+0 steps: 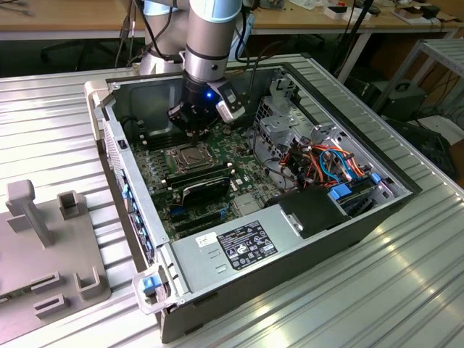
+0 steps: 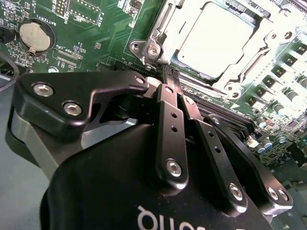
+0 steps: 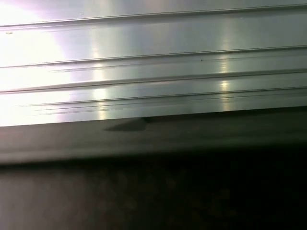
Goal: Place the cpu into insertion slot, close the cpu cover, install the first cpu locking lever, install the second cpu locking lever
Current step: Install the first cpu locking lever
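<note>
Nothing reads clearly. The white lettering on my gripper (image 2: 171, 76) is cut off. Tiny white print dots the green board (image 2: 96, 43) by the coin battery (image 2: 36, 36). The white label (image 1: 238, 244) on the power supply (image 1: 196, 270) is too small.

exterior: high, oblique over open case (image 1: 290, 217) | second wrist: close, along claw (image 2: 171, 79) | first wrist: perhaps ribbed tabletop (image 3: 153, 62)
</note>
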Available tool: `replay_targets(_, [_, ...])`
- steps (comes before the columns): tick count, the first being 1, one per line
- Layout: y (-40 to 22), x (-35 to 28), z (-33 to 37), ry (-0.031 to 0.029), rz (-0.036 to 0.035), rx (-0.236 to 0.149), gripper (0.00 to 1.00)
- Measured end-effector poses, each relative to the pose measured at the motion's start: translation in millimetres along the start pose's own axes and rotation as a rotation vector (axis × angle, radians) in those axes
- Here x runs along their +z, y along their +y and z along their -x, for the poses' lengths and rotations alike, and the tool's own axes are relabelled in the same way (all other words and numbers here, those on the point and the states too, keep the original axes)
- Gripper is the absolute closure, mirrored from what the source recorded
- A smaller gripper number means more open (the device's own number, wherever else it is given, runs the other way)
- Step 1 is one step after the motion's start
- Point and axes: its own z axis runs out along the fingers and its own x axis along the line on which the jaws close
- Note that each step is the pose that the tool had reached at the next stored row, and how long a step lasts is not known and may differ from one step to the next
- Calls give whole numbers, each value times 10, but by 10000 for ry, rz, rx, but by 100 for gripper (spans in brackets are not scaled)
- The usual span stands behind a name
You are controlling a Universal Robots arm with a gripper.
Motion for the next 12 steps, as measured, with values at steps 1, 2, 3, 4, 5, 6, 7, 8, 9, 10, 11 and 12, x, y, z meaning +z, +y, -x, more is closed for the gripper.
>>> replay_targets(1, [7, 2, 3, -1, 1, -4, 89])
replay_targets(2, [9, 2, 2, -1, 1, -5, 89])
replay_targets(3, [12, 2, 2, 0, 1, -4, 89])
replay_targets(4, [14, 2, 2, 0, 3, -7, 89])
replay_targets(5, [15, 2, 2, 0, 5, -8, 89])
replay_targets(6, [15, 1, 2, -2, 6, -8, 89])
replay_targets(7, [15, -1, 3, -2, 6, -8, 89])
replay_targets(8, [15, -4, 2, -3, 7, -7, 89])
replay_targets(9, [15, -8, 2, -3, 7, -8, 89])
replay_targets(10, [15, -14, 2, -2, 6, -8, 89])
replay_targets(11, [15, -18, 2, -3, 7, -7, 89])
replay_targets(12, [16, -22, 2, -4, 9, -8, 89])
